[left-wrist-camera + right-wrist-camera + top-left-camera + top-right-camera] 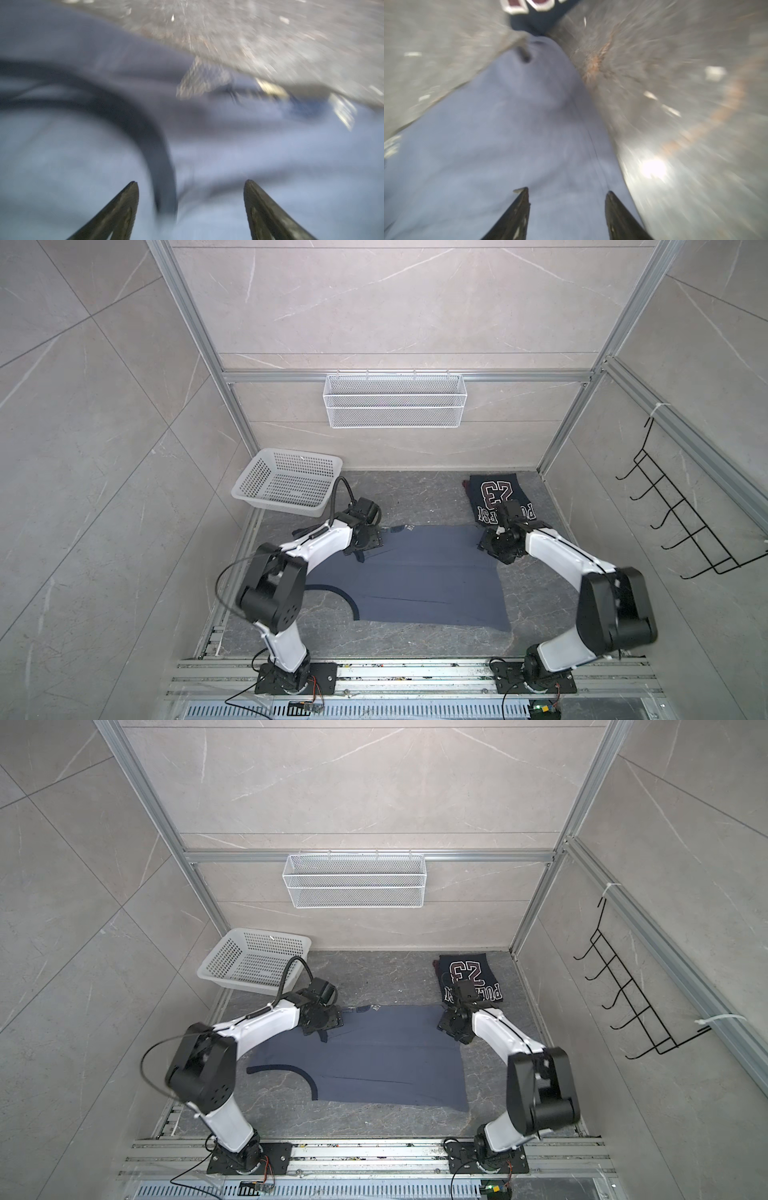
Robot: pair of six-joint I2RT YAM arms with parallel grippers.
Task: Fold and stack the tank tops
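Jaws apart on both my arms, nothing clamped: left jaws over the far-left edge of the slate blue-grey tank top (415, 576), right jaws over its far-right corner. It lies spread flat mid-desk (419, 497); navy tank top (490, 489) sits folded just beside that corner

Folded top (494, 489) lies right-behind the spread top (415, 576).
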